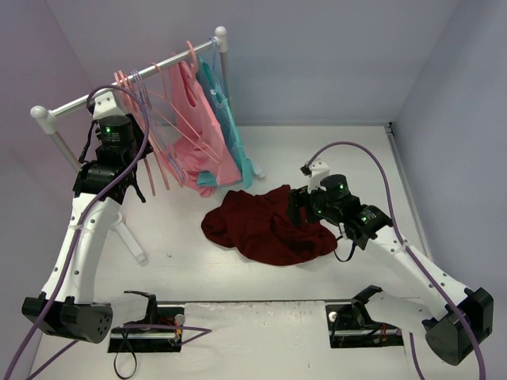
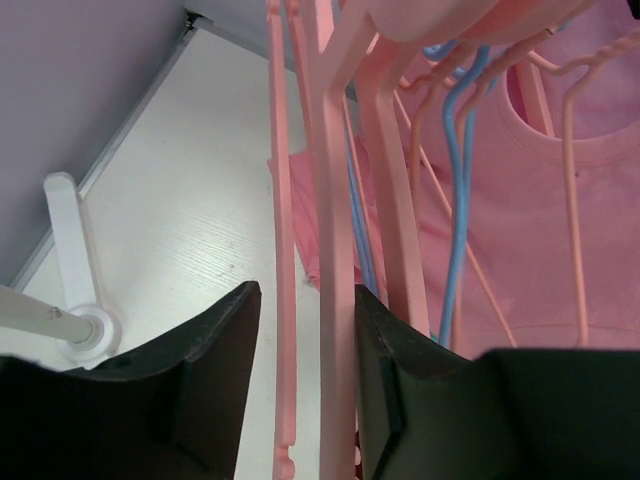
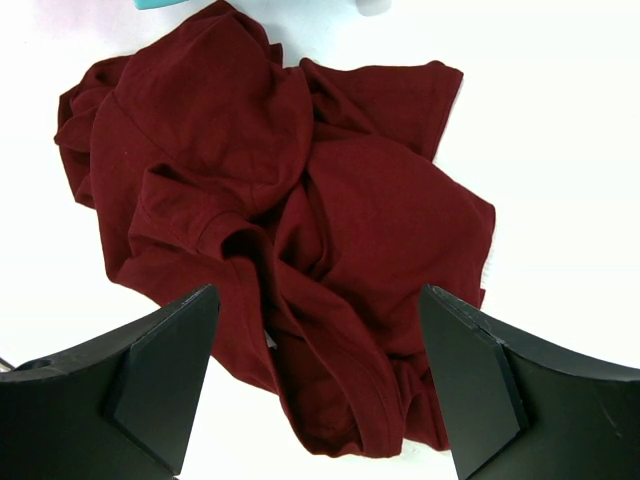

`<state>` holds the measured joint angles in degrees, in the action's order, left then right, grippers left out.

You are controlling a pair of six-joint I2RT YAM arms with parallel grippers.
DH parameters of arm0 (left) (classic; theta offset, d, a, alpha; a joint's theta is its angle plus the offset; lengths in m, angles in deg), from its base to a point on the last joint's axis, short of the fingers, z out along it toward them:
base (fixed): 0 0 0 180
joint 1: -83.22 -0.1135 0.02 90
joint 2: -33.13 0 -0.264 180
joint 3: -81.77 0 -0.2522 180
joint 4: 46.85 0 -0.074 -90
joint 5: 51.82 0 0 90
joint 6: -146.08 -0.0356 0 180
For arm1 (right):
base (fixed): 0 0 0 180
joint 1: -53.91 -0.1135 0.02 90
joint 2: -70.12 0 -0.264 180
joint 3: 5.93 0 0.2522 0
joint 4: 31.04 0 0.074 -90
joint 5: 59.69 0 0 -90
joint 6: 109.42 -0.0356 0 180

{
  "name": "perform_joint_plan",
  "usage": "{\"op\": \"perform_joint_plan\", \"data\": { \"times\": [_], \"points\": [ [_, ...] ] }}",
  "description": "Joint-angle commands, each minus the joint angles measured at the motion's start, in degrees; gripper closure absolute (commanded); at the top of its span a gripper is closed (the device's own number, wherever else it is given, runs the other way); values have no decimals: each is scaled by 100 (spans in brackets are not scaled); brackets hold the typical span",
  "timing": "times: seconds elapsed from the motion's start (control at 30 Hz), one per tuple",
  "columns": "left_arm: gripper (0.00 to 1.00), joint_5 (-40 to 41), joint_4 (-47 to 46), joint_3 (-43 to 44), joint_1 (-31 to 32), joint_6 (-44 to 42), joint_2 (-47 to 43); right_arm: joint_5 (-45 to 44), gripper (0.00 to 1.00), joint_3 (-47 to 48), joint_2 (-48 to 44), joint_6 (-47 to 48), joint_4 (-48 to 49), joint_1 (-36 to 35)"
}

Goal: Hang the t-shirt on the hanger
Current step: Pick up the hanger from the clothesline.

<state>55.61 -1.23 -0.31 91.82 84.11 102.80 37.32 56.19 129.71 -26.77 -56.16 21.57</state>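
Left tool, jaws parted, is straddling the hanger on the rack — pickup step, closing seemingly due next — while the right tool, spread wide, is hovering over the t-shirt crumpled on the surface.

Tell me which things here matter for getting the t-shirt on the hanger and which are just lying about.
For the job: t-shirt, crumpled on the table; hanger, between the left gripper's fingers; right gripper, open above the t-shirt.
Just there: pink garment, teal garment, spare hangers, rack.
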Motion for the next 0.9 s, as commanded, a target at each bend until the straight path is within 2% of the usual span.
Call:
{"op": "perform_joint_plan", "data": {
  "times": [0.0, 0.23, 0.43, 0.53, 0.7, 0.77, 0.87],
  "points": [
    [71, 395, -329, 206, -32, -139, -113, 126, 22, 58, 101, 50, 274, -36],
    [87, 609, -274, 259, -25, -420, -39, 144, 22, 112, 202, 76, 274, -36],
    [87, 647, -268, 296, -26, -473, 40, 136, 22, 67, 158, 68, 265, -36],
    [77, 659, -274, 332, -25, -473, 85, 141, 22, 51, 164, 61, 265, -36],
    [77, 724, -276, 415, -30, -496, 131, 149, 22, 60, 168, 59, 274, -36],
    [81, 805, -282, 445, -30, -508, 131, 159, 22, 56, 184, 64, 274, -41],
    [98, 854, -285, 483, -27, -565, 74, 177, 22, 51, 193, 59, 274, -36]
  ]
}}
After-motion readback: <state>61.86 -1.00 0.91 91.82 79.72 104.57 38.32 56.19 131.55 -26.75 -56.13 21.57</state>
